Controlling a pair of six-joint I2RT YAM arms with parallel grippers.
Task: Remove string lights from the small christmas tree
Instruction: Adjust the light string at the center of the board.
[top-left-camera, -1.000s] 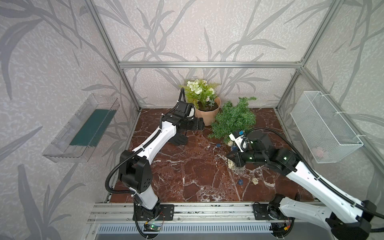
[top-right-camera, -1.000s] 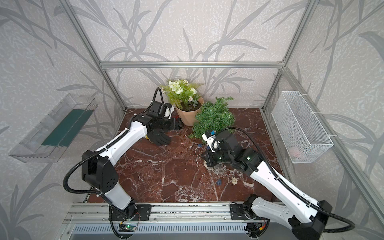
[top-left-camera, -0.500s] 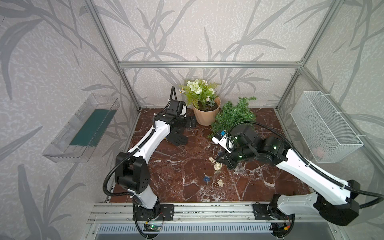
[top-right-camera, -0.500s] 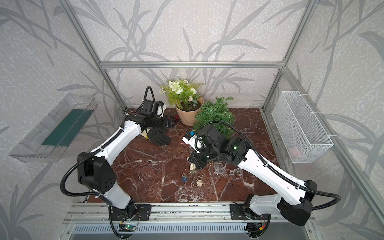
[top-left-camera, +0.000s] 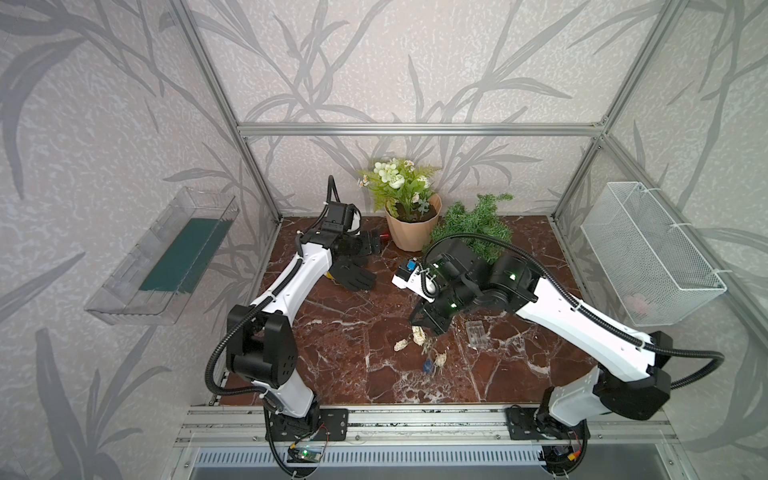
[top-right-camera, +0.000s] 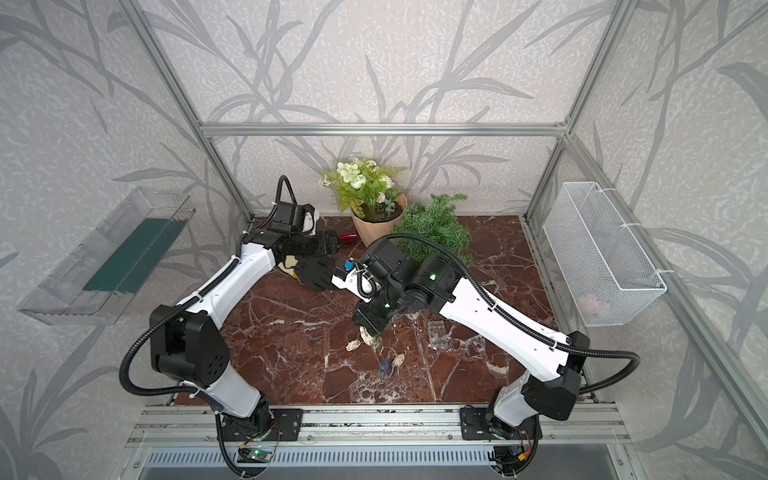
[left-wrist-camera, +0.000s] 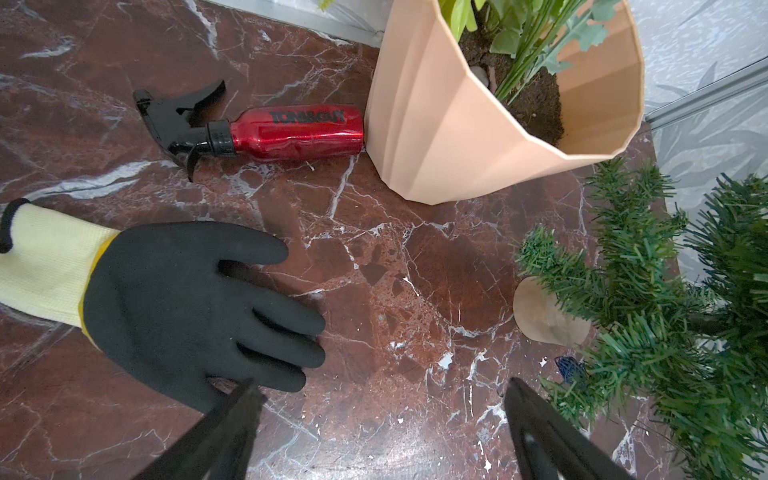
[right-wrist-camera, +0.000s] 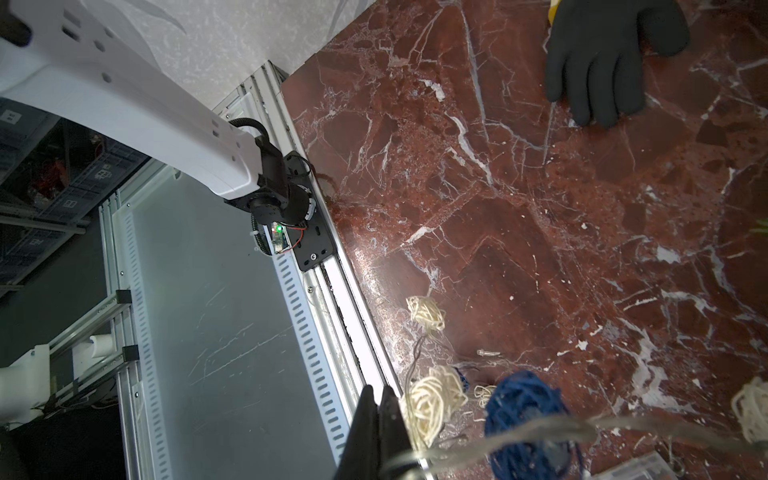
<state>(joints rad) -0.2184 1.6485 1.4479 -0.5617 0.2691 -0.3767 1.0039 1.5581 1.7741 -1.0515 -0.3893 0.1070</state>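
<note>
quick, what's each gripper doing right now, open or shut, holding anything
left gripper: open, holding nothing.
right gripper: shut on the thin wire of the string lights.

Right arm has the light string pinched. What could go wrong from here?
1. A blue ball lies against branches of the small christmas tree; if snagged, the right gripper, shut on the string lights, may drag the tree along.
2. The left gripper is open, off the tree: nothing steadies it.

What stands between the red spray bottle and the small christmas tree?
The peach pot separates the spray bottle from the small christmas tree, per the left wrist view.
</note>
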